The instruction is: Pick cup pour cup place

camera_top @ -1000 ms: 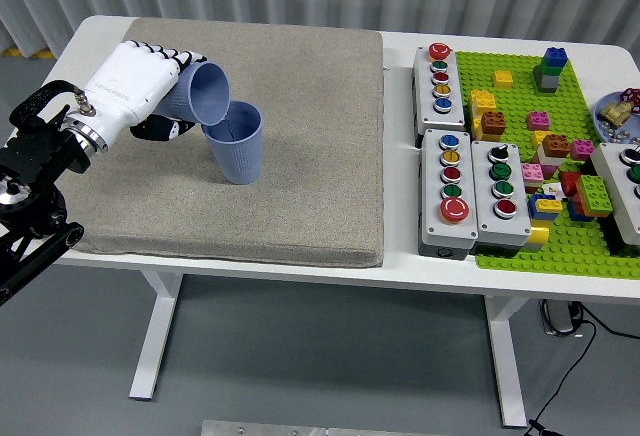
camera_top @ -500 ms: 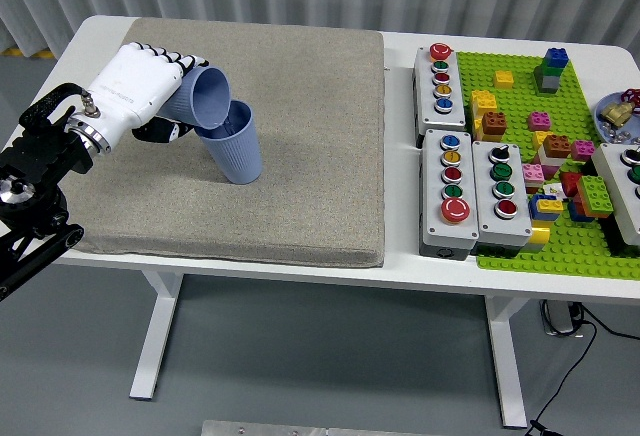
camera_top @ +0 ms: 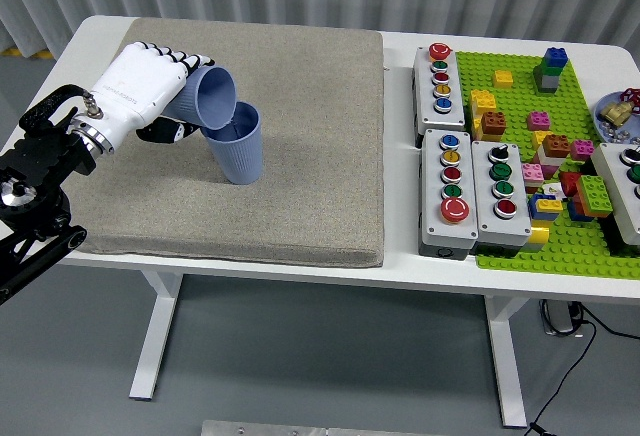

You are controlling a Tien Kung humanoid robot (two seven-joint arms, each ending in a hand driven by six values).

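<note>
Two blue ribbed paper cups are on the left part of the grey mat point(camera_top: 300, 156). One blue cup point(camera_top: 238, 146) stands upright on the mat. My left hand point(camera_top: 165, 91), white with black fingers, is shut on the second blue cup point(camera_top: 208, 96) and holds it tipped on its side. That cup's mouth faces right and down, its rim over the standing cup's opening and touching or nearly touching it. I cannot see what is inside the standing cup. My right hand is out of view.
Grey button boxes point(camera_top: 441, 78) point(camera_top: 476, 193) stand right of the mat. A green brick baseplate point(camera_top: 580, 246) with several loose coloured bricks fills the table's right side. A small bowl point(camera_top: 617, 116) sits at the right edge.
The held cup and my left hand have shifted slightly; the standing cup, which leaned a little half a second ago, stands upright again.
</note>
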